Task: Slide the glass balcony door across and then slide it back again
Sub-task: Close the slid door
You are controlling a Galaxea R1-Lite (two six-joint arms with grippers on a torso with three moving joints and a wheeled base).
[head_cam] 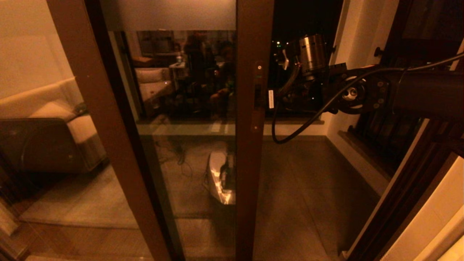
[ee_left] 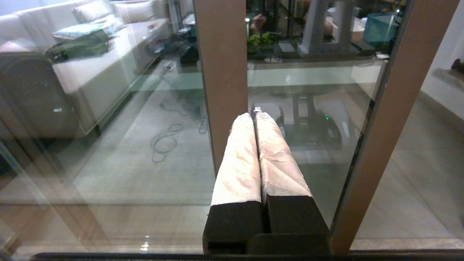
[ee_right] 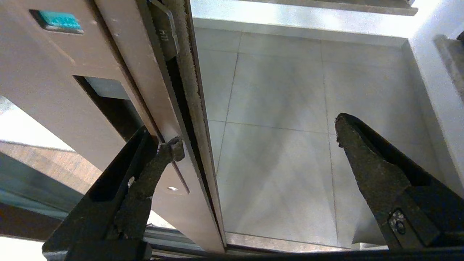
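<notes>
Two pincers, you saw: the right pincer (ee_right: 253,141) gaped wide at the door's (head_cam: 253,152) edge, one finger (ee_right: 159,159) touching the stile by its handle slot, gripping nothing; the left pincer (ee_left: 256,117) hung shut, empty, facing the glass.

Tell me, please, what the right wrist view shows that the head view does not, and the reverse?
Only the right wrist view shows the right pincer open, one finger at the glass balcony door stile's edge, beside the handle slot. Only the head view shows the frosted top band, the sofa and the right arm. Both show the door and the tiled balcony floor.
</notes>
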